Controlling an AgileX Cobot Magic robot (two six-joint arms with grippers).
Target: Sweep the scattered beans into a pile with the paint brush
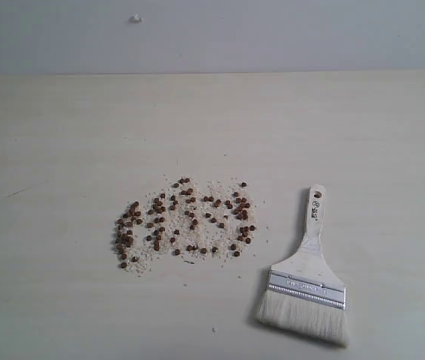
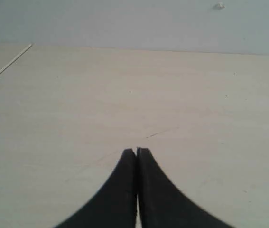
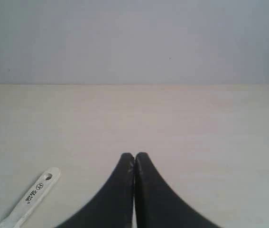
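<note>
**Beans (image 1: 186, 225) spread loose, brush (image 1: 307, 281) lying free beside them**

The beans were seen scattered over a wide, loose patch near the middle of the table (image 1: 62, 135), mixed with pale crumbs (image 1: 169, 238). In the exterior view they were packed more densely at the patch's left end and thinned out toward the right.

The brush was laid flat on the table to the right of the patch, apart from it. Its bristles (image 1: 302, 319) were turned toward the near edge and its handle (image 1: 314, 214) pointed away, with the hole at the handle's end close to the rightmost beans. A silver ferrule (image 1: 307, 290) was seen between handle and bristles.

The left gripper (image 2: 137, 151) was shown in its wrist view with its jaws pressed together and nothing held between them. Bare table lay ahead of it, and a few beans were glimpsed at that picture's edge. The right gripper (image 3: 134, 155) was likewise closed on nothing. The end of the brush handle was visible near it, not touched.
</note>
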